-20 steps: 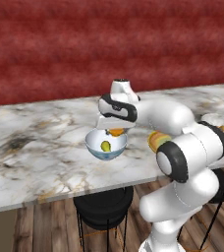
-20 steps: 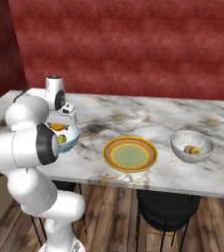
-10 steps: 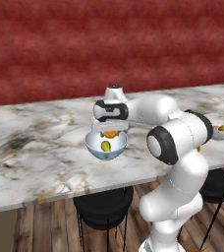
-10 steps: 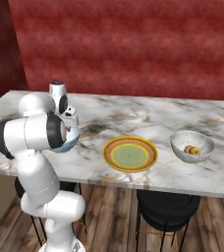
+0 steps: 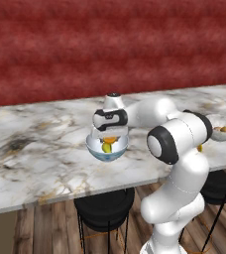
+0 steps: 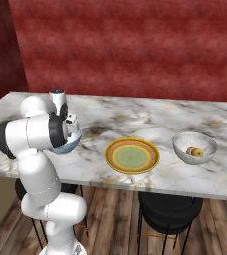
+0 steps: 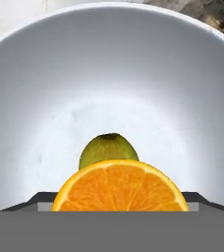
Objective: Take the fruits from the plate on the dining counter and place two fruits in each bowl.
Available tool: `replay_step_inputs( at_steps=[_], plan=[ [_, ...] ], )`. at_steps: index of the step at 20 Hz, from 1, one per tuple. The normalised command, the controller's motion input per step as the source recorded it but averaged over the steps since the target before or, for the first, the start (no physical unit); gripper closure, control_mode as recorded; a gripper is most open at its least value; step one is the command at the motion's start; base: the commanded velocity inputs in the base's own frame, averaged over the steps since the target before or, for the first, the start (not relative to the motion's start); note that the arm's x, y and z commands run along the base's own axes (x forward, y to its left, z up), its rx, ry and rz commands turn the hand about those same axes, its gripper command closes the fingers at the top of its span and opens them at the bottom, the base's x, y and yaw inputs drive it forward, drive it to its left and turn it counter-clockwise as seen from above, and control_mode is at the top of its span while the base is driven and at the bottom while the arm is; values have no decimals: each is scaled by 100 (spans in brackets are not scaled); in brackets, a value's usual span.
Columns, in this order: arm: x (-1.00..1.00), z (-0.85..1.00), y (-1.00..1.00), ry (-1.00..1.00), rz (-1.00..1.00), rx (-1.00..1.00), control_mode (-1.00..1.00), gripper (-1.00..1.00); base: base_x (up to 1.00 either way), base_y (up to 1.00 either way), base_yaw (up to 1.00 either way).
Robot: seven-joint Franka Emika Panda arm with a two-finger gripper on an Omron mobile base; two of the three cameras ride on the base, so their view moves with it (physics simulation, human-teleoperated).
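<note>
The gripper (image 5: 110, 135), clamped on the orange (image 7: 120, 186), has sunk lower into the blue bowl (image 5: 96, 150) on the counter (image 5: 35, 149), just above the pear (image 7: 108, 150), and with the plate (image 6: 110, 157) bare and the grey bowl (image 6: 181, 151) holding two fruits, letting go should finish the job.

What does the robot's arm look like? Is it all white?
Mostly white. The arm is made of smooth, rounded glossy white segments, with dark, nearly black round caps and bands at the joints. The hand at its end is white with a dark band across it, and the gripper has two small dark fingers. No loose cables show.
</note>
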Motion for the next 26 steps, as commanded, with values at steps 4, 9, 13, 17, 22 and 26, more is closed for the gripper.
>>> replay_step_inputs(
  at_steps=[4, 9, 13, 17, 22, 26],
  plan=[
    [0, -20, 0, 0, 0, 0, -100, -100, 0, 0, 0],
    [0, 0, 0, -3, 0, 0, -100, -100, 0, 0, 0],
    [0, 16, 0, -8, 0, 0, -100, -100, 0, 0, 0],
    [-1, 34, -3, -7, 0, 1, -100, -100, 0, 0, 0],
    [-38, 78, -25, -3, 0, 1, -100, -100, 0, 0, 0],
    [-87, 88, -30, -8, 0, 1, -100, -100, 0, 0, 0]
  ],
)
